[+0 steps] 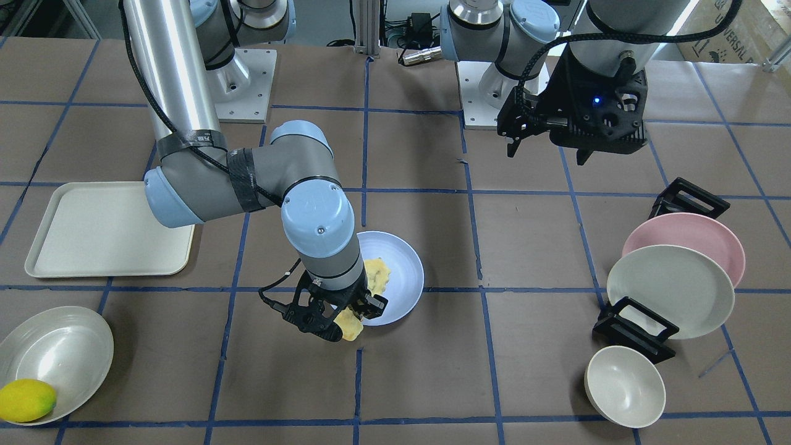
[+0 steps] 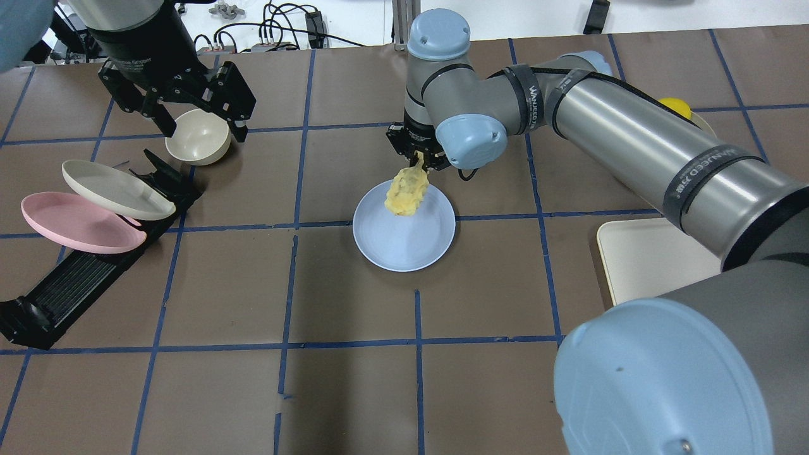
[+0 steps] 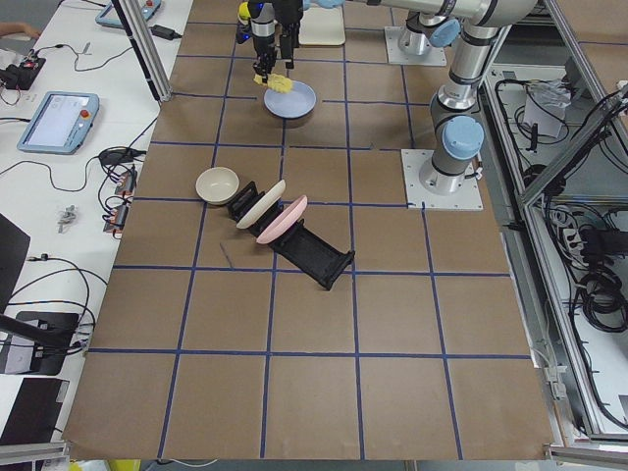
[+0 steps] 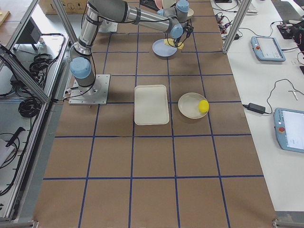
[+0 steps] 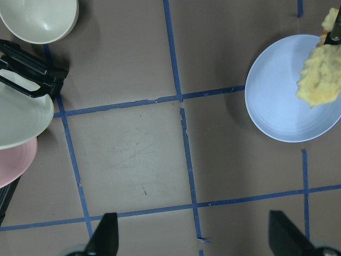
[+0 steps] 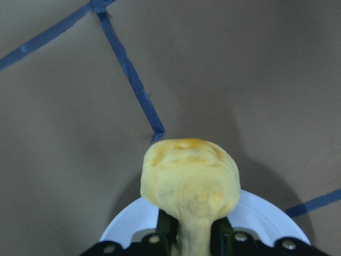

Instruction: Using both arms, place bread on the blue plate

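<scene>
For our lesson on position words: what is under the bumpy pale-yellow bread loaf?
Under the bumpy pale-yellow bread loaf, clamped by the right gripper, lies the round pale-blue plate. The loaf covers the plate patch beneath, so contact cannot be judged.

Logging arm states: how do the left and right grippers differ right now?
The right gripper is shut on the bread; the left gripper is open and empty. The right one is low at the rim of the blue plate; the left hangs high, well aside. Both are black, two-fingered, pointing down.
</scene>
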You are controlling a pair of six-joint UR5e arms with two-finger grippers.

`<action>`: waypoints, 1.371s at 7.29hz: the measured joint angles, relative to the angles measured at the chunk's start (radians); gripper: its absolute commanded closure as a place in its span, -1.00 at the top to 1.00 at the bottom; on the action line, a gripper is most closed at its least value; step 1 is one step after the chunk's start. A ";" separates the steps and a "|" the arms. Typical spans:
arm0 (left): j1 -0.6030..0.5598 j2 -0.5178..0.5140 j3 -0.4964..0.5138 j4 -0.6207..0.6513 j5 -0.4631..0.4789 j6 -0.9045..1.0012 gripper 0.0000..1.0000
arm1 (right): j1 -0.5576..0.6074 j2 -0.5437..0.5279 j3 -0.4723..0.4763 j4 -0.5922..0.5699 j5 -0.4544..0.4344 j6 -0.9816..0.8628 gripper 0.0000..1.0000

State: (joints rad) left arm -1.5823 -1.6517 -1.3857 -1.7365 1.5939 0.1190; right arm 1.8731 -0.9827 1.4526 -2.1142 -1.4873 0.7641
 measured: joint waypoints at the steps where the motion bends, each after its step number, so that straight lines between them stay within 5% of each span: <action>1: -0.001 0.001 -0.001 0.002 0.000 0.004 1.00 | 0.000 0.004 0.013 -0.021 -0.006 0.002 1.00; 4: -0.002 0.001 -0.008 0.010 0.002 0.012 1.00 | -0.039 -0.025 -0.001 -0.024 -0.023 -0.067 1.00; 10: -0.003 -0.001 -0.027 0.029 0.003 0.006 1.00 | -0.348 -0.284 0.022 0.319 -0.096 -0.795 0.94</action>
State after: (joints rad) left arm -1.5856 -1.6525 -1.4124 -1.7078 1.5970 0.1250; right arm 1.5253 -1.2671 1.4746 -1.7957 -1.5834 -0.0306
